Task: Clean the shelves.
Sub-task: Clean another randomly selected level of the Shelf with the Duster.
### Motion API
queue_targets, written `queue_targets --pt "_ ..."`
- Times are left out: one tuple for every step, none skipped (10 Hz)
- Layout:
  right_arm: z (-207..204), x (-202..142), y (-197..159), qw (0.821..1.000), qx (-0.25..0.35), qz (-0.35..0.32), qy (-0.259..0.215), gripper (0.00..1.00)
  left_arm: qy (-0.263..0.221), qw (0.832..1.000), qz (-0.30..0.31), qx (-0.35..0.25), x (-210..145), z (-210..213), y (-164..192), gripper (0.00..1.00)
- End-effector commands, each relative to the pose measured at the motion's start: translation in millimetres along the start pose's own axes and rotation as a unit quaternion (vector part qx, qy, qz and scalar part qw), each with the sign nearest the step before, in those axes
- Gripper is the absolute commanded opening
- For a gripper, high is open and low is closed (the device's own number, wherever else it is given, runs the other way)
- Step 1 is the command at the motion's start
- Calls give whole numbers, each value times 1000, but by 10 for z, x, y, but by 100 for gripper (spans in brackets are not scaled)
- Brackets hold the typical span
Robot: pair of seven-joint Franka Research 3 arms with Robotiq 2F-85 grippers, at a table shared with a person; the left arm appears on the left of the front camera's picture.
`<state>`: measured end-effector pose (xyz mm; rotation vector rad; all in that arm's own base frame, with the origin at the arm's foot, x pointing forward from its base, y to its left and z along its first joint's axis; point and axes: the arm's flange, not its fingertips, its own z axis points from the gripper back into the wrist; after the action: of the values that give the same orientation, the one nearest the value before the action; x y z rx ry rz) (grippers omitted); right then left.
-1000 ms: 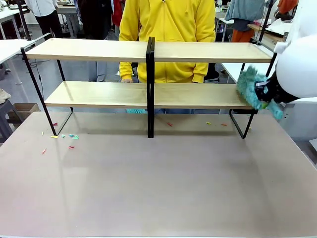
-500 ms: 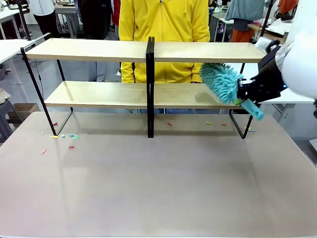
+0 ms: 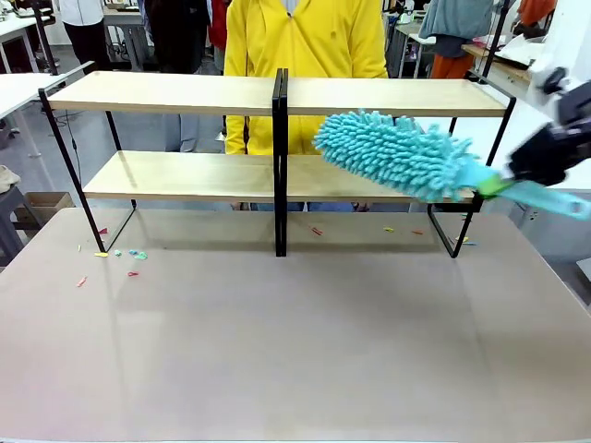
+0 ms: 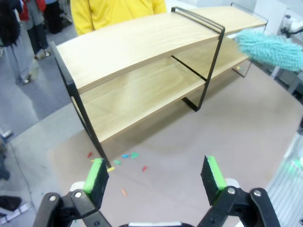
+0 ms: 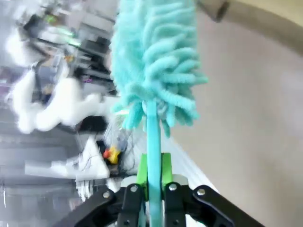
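Observation:
The shelves [image 3: 185, 175] stand at the table's far side, two long light-wood boards in a black frame with a central post; the rack [image 4: 142, 85] also shows in the left wrist view. My right gripper [image 3: 517, 180] is shut on the handle of a teal fluffy duster [image 3: 397, 152], whose head lies over the right half of the lower board, reaching toward the post. In the right wrist view the green pads [image 5: 142, 170] clamp the duster handle [image 5: 152, 142]. My left gripper [image 4: 154, 176] hangs open above the table, short of the shelves' left end.
A person in a yellow hoodie [image 3: 305, 37] stands behind the shelves. Small coloured scraps [image 3: 129, 257] lie on the table near the rack's left foot, a few more [image 3: 319, 231] under the lower board. Other white tables and people stand farther off.
My right gripper swung the duster from the shelves' right end leftward along the lower board, and the duster head now points toward the central post.

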<state>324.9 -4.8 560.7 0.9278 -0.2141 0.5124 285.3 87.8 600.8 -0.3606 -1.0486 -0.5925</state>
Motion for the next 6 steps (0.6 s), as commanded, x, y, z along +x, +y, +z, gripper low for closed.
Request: queue_targets --pt "625 -105 165 986 102 111 68 12 -4 1000 -2 -6 -3 -9 -1 100" --pt "868 -230 234 978 112 173 -21 12 -4 1000 -2 -6 -3 -9 -1 100" --pt "1089 -329 268 955 110 234 -145 12 -4 1000 -2 -6 -3 -9 -1 100" --pt "1263 -401 292 936 84 251 -233 12 -4 1000 -2 -6 -3 -9 -1 100" --pt "1407 -453 306 917 38 262 -299 12 -4 1000 -2 -6 -3 -9 -1 100" --pt "1548 -538 295 892 17 289 -348 12 -4 1000 -2 -6 -3 -9 -1 100"
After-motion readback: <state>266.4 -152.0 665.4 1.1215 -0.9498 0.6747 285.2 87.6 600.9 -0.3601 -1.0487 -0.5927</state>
